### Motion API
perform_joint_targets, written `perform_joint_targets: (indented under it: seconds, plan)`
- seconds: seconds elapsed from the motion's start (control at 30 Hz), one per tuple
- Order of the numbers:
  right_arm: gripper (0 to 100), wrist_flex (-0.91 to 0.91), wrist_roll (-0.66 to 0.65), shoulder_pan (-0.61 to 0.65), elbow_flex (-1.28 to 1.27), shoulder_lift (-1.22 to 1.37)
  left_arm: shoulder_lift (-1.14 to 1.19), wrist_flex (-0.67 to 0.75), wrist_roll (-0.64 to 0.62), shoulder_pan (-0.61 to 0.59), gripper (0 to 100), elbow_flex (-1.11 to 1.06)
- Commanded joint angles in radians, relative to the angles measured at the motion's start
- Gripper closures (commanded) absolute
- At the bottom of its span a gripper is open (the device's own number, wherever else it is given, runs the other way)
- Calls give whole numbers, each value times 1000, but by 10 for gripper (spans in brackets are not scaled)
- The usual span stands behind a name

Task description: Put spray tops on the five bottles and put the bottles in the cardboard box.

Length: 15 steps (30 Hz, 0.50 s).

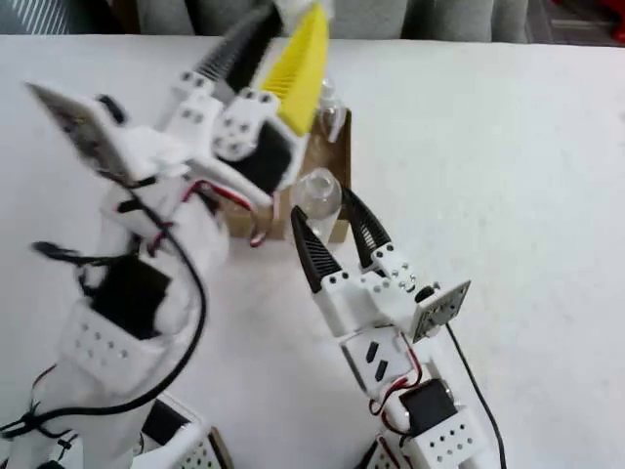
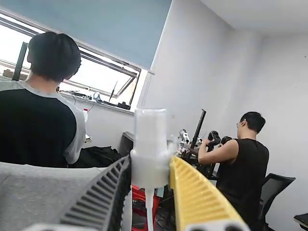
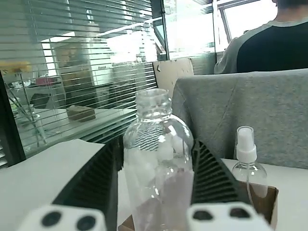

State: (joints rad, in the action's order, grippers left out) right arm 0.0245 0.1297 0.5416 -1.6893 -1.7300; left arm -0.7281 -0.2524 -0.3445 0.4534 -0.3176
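My left gripper (image 1: 291,12) is raised high over the cardboard box (image 1: 339,147), shut on a white spray top (image 2: 150,144) held between its black and yellow fingers; the top's thin tube hangs down. A clear open-necked bottle (image 1: 317,193) sits between the black fingers of my right gripper (image 1: 320,207), which is shut on it at the box's near side. The right wrist view shows that bottle (image 3: 156,163) pressed by both fingers. A small bottle with a spray top on it (image 3: 246,166) stands in the box (image 3: 268,197).
The white table (image 1: 508,156) stretches bare to the right of the box. The left arm's body and cables (image 1: 146,254) cover the table's left side. A grey partition (image 3: 269,110) stands behind the table.
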Motion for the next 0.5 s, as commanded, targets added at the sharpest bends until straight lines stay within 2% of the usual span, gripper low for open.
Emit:
perform_joint_targets:
  seconds: [0.0, 0.47]
  plan:
    - [981, -42, 9, 7, -5, -48, -30, 75, -2, 24, 979, -54]
    - [981, -45, 9, 7, -5, -48, -202, -98, -6, 33, 979, -94]
